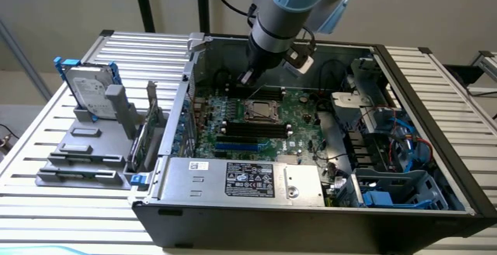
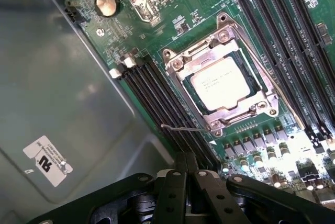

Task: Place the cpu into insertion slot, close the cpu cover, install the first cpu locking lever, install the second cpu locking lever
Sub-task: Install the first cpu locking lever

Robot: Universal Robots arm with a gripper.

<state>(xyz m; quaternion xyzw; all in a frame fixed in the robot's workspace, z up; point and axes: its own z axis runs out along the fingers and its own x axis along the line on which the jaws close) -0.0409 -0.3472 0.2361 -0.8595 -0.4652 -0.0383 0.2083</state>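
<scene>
Open black computer tower case [image 1: 435, 121] lies on its side on the slatted metal worktop [image 1: 46, 208]. Its green motherboard [image 1: 303, 121] faces up.

Task item: the pale beige-silver square cpu [image 2: 220, 82] sits flat in the dark square insertion slot [image 2: 253, 84], near the middle of the board. The silvery metal-frame cpu cover [image 2: 183, 77] is folded down over it, and the chip's top shows through the central window.

A thin wire locking lever [image 2: 183, 128] projects from the socket's corner across the long black memory slots [image 2: 157, 98]. It is raised, not latched.

Gripper [image 2: 187, 161]: the black fingers [image 2: 175, 187] are pressed together with nothing between them. In the exterior view the gripper [image 1: 248, 77] hangs from the grey-blue arm inside the case. It is just beyond the socket, above the memory slots and apart from the cover.

Other items:
- Round silver coin cell [image 2: 106, 4], on the board near the case wall.
- Silver power supply box with a printed label [image 1: 241, 179], along the near side of the case.
- Grey hard drive in a blue bracket [image 1: 85, 89], upright on the worktop at the exterior view's left.
</scene>
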